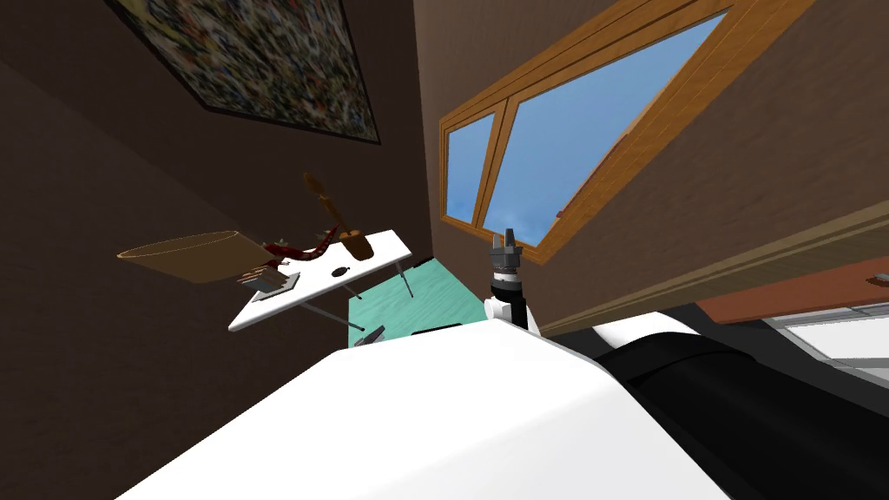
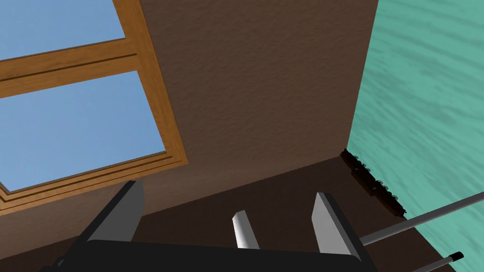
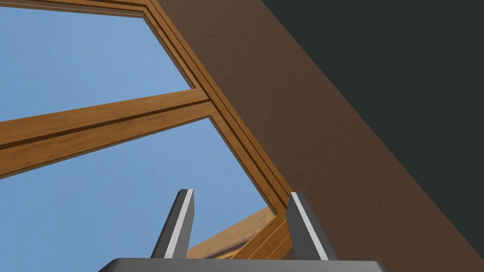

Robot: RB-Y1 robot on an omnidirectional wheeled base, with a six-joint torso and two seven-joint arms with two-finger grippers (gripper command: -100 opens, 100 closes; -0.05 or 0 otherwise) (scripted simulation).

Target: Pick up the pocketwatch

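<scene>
Pocketwatch [image 1: 339, 272] lies about mid-table [image 1: 260, 314], with a brown jar [image 1: 357, 244] near it by the end edge. Left gripper [image 2: 228, 190] and right gripper [image 3: 241, 192] have jaws apart, empty, well away. Our risks: the small flat watch skids toward an edge, or our reach clips the jar.

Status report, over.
Left gripper open, right gripper open, both empty. Small dark pocketwatch on white table, untouched. Tan basket and brown vase near it, none covering.
</scene>
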